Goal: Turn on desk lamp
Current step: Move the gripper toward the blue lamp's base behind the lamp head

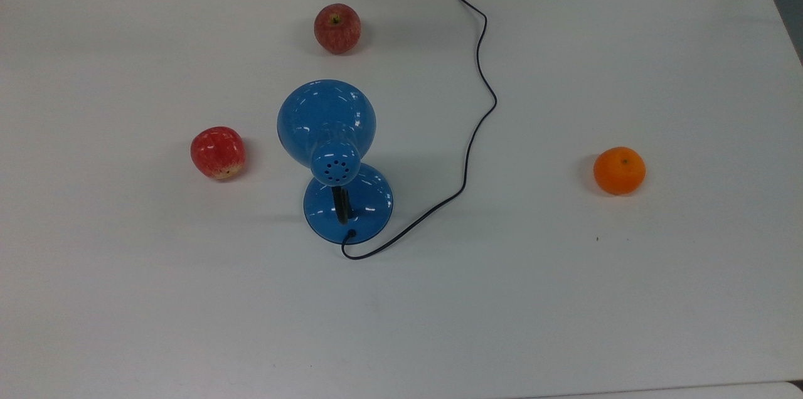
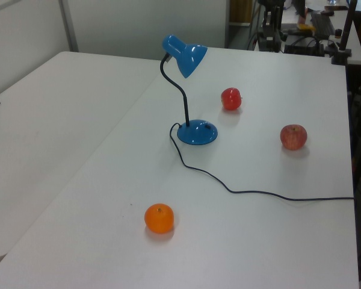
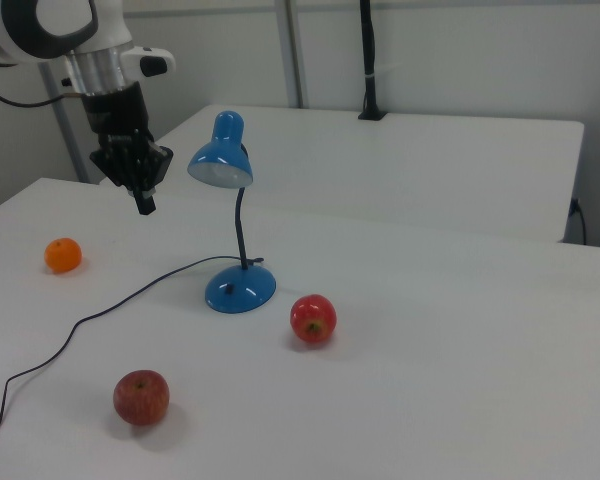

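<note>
Altogether one desk lamp (image 1: 335, 157), two apples (image 1: 218, 152), one orange (image 1: 619, 170); tool (image 3: 144, 205) state unclear.

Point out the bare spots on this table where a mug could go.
Free: the white table below the desk lamp in the top view, and the stretch between its cord and the orange. Crowded: around the lamp, between the two apples.

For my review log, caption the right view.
Franka arm's pincer hovers beside the blue desk lamp on a white table with two apples and an orange.
</note>
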Robot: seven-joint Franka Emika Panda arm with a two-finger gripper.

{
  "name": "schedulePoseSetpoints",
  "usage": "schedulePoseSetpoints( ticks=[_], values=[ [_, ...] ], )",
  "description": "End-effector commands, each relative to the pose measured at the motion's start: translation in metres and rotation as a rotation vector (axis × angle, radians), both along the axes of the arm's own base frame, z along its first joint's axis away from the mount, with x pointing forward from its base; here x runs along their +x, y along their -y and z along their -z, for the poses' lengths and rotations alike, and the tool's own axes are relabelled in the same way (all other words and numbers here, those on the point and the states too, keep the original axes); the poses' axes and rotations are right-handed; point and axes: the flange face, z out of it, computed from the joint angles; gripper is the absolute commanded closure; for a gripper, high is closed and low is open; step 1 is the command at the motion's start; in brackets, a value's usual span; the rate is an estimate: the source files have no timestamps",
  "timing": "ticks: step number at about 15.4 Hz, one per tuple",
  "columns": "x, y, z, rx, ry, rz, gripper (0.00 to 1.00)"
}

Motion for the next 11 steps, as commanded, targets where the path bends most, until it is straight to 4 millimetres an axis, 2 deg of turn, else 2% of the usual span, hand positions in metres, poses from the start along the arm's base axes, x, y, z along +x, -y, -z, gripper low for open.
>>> schedulePoseSetpoints(
  ticks=[1, 4, 11],
  values=[
    [0.003, 0.003, 0.003, 0.023, -0.015, -0.059, 1.00],
    [0.011, 0.002, 0.015, 0.024, 0.006, -0.064, 1.00],
    [0.039, -0.006, 0.074, 0.032, 0.080, -0.072, 1.00]
  ],
)
